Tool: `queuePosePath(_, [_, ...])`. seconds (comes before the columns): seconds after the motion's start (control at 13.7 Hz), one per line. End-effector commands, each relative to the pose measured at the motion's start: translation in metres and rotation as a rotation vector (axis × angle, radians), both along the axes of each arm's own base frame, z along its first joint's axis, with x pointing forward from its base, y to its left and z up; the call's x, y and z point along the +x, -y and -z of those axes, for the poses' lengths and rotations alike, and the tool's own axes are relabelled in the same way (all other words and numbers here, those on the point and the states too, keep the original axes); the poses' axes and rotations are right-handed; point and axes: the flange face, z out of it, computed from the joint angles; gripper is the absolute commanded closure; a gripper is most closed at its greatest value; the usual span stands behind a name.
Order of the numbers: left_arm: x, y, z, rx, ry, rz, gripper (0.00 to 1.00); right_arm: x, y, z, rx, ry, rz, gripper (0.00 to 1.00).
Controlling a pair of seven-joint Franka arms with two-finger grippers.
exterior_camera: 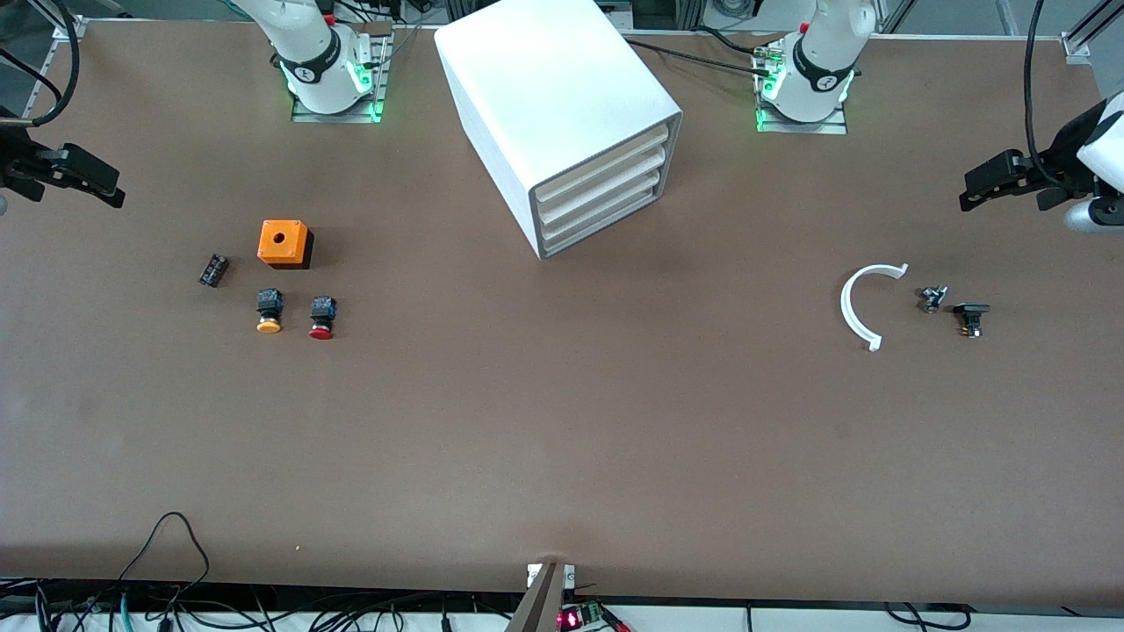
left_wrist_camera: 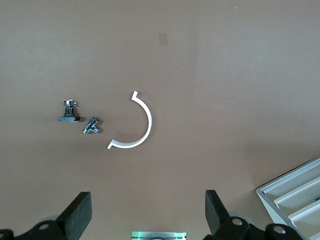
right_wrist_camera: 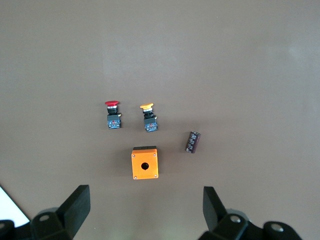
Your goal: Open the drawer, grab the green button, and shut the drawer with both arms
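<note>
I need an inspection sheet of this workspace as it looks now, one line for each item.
Surface: brown table, bare in the middle.
Job's things: cabinet between the arm bases; bottom drawer shut, like the three above it. Green button: nothing seen.
Clutter: orange box, orange-capped button, red-capped button and small black part toward the right arm's end; white curved piece and two small dark parts toward the left arm's end.
Hands: left hand open above the white curved piece; right hand open above the orange box; both wait.
Cables: loops along the table edge nearest the front camera.
Surroundings: metal frame parts and a red-lit device at the table's edges.
</note>
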Motion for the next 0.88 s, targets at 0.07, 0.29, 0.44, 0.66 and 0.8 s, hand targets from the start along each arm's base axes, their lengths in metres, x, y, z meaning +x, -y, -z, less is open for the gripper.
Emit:
queuePosePath(0.07, [0.002, 0.001, -0.006, 0.02, 0.006, 0.024, 0.0, -0.001, -0.002, -0.001, 0.018, 0.014, 0.012, 0.0])
queuePosePath(0.29, [0.002, 0.004, -0.006, 0.02, 0.006, 0.022, 0.0, -0.001, -0.002, -0.005, 0.019, 0.019, 0.01, 0.0])
queuePosePath(0.44, [0.003, 0.004, -0.006, 0.019, 0.005, 0.03, 0.0, 0.001, -0.004, -0.001, 0.017, 0.01, 0.0, 0.0])
queuePosePath(0.66, [0.003, 0.005, -0.005, 0.01, 0.004, 0.03, 0.0, 0.004, -0.007, 0.004, 0.02, -0.002, -0.006, 0.0])
queuePosePath(0.8, [0.005, 0.009, -0.003, 0.003, 0.004, 0.039, 0.0, 0.004, -0.008, 0.005, 0.028, -0.004, -0.003, 0.0])
